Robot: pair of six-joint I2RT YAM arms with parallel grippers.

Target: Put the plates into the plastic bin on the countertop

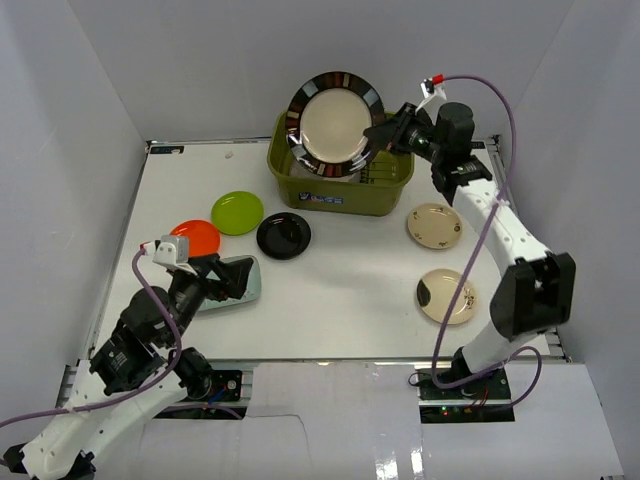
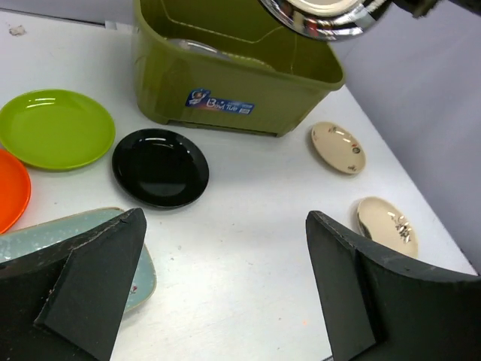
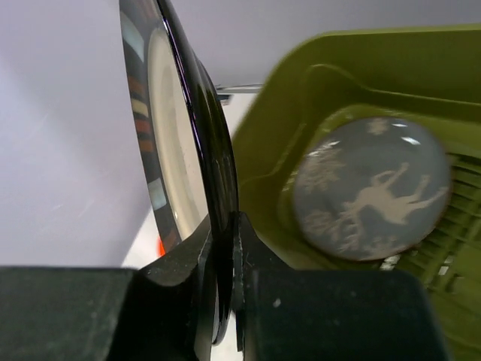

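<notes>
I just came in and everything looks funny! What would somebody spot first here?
First, the big dark-rimmed plate, pinched on its edge by the right end effector and held upright over the green bin at the far side of the table. Next, the grey deer plate lying inside that bin. Then the bright row on the left: an orange plate, a lime plate and a black plate.

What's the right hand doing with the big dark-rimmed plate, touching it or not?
Touching. The right wrist view shows the right hand clamped on the dark-rimmed plate at its rim, one finger each side.
</notes>
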